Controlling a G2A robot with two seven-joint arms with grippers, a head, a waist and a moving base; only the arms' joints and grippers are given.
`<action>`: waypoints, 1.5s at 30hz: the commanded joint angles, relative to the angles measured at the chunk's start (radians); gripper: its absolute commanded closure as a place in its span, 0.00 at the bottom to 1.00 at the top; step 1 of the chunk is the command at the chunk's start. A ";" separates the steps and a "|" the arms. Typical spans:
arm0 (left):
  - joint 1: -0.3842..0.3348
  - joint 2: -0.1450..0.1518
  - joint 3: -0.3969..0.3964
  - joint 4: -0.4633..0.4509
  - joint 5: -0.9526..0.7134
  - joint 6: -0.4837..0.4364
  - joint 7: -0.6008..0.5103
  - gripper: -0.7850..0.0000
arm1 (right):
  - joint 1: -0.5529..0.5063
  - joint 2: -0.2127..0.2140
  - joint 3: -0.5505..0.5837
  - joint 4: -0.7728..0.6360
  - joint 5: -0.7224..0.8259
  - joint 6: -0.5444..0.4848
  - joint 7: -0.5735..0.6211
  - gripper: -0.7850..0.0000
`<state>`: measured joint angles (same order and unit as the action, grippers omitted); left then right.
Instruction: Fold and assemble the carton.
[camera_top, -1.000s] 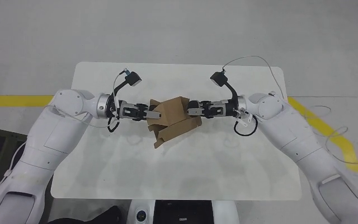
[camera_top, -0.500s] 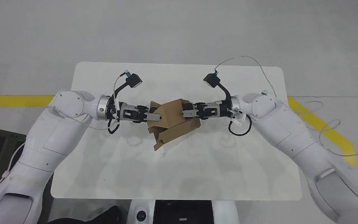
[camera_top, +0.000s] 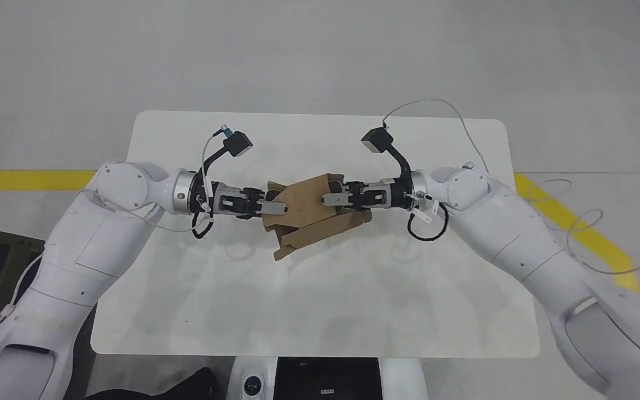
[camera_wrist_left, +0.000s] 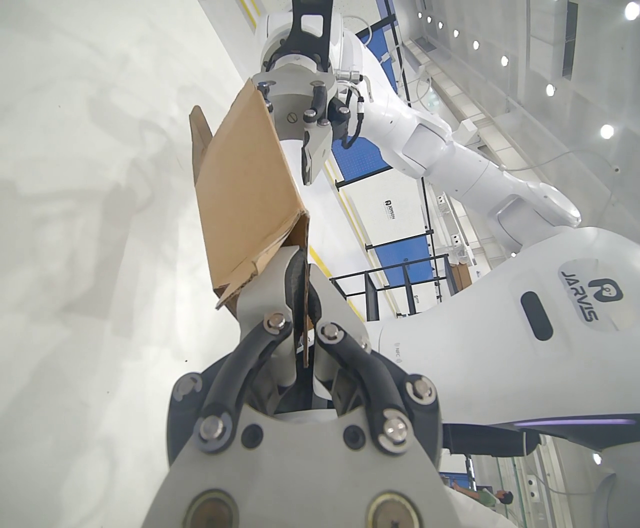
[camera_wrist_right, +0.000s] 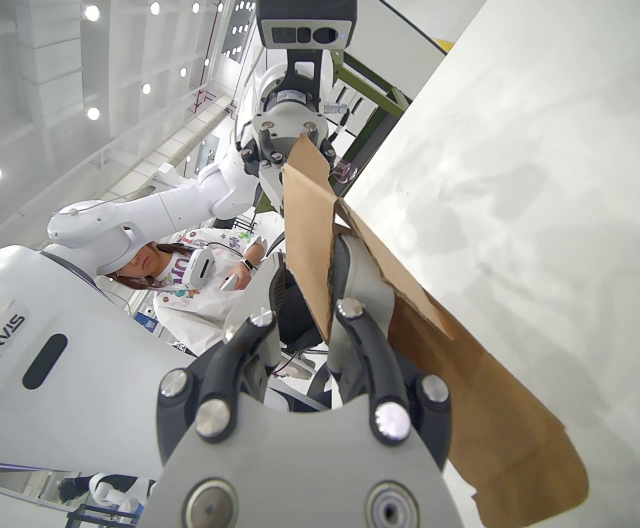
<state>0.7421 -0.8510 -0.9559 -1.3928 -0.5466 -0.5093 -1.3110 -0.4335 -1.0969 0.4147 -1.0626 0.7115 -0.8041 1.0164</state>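
Carton (camera_top: 308, 212) between claws (camera_top: 276, 203) (camera_top: 328, 199), perhaps off table (camera_top: 200, 300)

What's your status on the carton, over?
Left gripper shut on carton. Right gripper part open around its opposite end. Carton part-folded, flaps loose. Nothing blocking.

Brown cardboard carton (camera_top: 308, 206), half-folded with flaps hanging open, tilted above the tabletop (camera_top: 300, 300), apparently lifted, one end pinched by left hand (camera_top: 278, 204), the other between right hand's part-open fingers.

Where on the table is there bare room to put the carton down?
Bare: the wide table strip between carton and robot-side edge, and the far strip behind it. Crowded: the middle, where left claw clamps the carton and right claw is part open around it.
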 joint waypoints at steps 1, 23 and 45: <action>0.000 0.002 0.002 -0.001 0.001 -0.001 0.001 1.00 | 0.006 0.003 -0.005 -0.005 0.005 0.009 0.009 0.78; -0.003 0.018 0.023 -0.015 0.001 -0.018 0.018 1.00 | 0.056 -0.017 -0.081 -0.011 0.052 0.035 0.035 0.83; 0.002 0.031 0.004 -0.017 -0.118 0.024 -0.024 0.00 | 0.073 -0.029 -0.102 0.036 0.039 0.008 0.008 1.00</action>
<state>0.7427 -0.8199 -0.9498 -1.4088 -0.6559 -0.4895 -1.3309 -0.3610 -1.1259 0.3125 -1.0276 0.7528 -0.7926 1.0278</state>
